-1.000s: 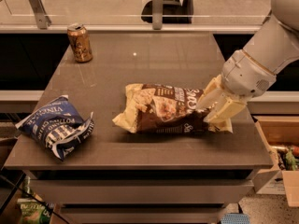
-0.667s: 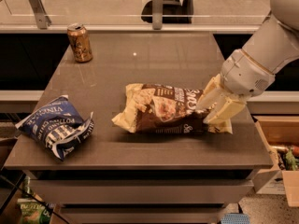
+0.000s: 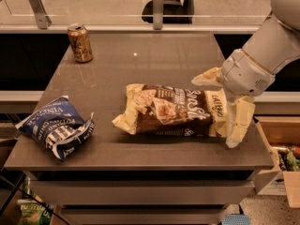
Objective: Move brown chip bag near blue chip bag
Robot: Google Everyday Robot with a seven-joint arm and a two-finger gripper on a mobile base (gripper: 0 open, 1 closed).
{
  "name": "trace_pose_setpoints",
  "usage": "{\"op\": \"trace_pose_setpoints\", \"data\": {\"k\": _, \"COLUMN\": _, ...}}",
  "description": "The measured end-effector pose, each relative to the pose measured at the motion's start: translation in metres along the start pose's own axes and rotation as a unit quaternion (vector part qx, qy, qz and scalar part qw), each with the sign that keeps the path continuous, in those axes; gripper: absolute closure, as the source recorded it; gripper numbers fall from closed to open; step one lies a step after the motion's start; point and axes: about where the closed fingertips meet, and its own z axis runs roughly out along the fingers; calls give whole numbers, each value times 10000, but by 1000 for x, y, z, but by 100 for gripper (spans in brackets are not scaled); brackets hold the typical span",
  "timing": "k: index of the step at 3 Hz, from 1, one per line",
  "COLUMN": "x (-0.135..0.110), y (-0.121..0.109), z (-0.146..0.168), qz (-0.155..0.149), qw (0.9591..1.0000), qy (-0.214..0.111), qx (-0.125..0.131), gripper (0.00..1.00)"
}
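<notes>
No shift of the brown chip bag point(image 3: 173, 111) since a second ago: flat on the desk point(image 3: 140, 64), right of centre, lengthwise left to right, one cream end toward the arm point(image 3: 267, 46). Same spot for the blue chip bag point(image 3: 56, 128) too, at the front left corner, well apart from the brown one. Change at the hand point(image 3: 213, 112): spread wider than before, one finger reaching out behind the bag's right end, the other hanging down in front of it, cream end between, not pinched. Arm in from upper right, wrist angled down toward the desk. Brown-gold drink can point(image 3: 80, 42) upright at back left.
</notes>
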Motion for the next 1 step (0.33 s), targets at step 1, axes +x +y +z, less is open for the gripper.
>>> {"op": "trace_pose_setpoints", "data": {"k": 1, "x": 0, "y": 0, "z": 0, "qz": 0, "qw": 10000, "qy": 0, "qx": 1, "gripper": 0}}
